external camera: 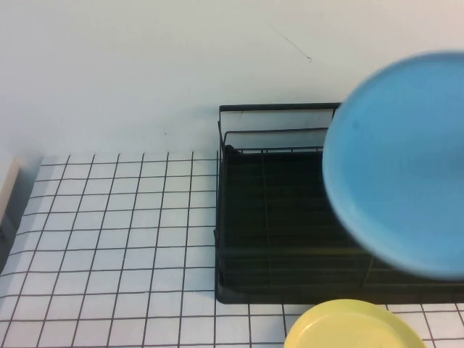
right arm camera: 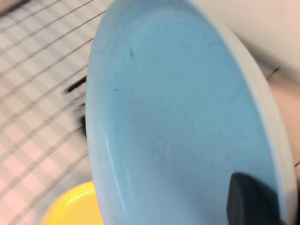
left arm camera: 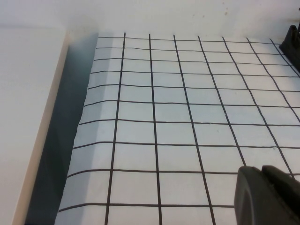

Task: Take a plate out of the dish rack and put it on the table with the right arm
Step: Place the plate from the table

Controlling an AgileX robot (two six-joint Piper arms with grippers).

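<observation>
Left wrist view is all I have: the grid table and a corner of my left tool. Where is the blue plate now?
Observer: The plate is up in the air. In the high view it covers the right part of the dish rack and is out of its dividers.
Operator: Does the right tool hold it?
Observer: Yes. In the right wrist view the right tool grips the plate at its rim. Only one black finger shows.
Operator: Is anything on the table near the rack?
Observer: A yellow plate lies on the table, on the robot's side of the rack. Your left tool is over the grid, apart from the rack.
</observation>
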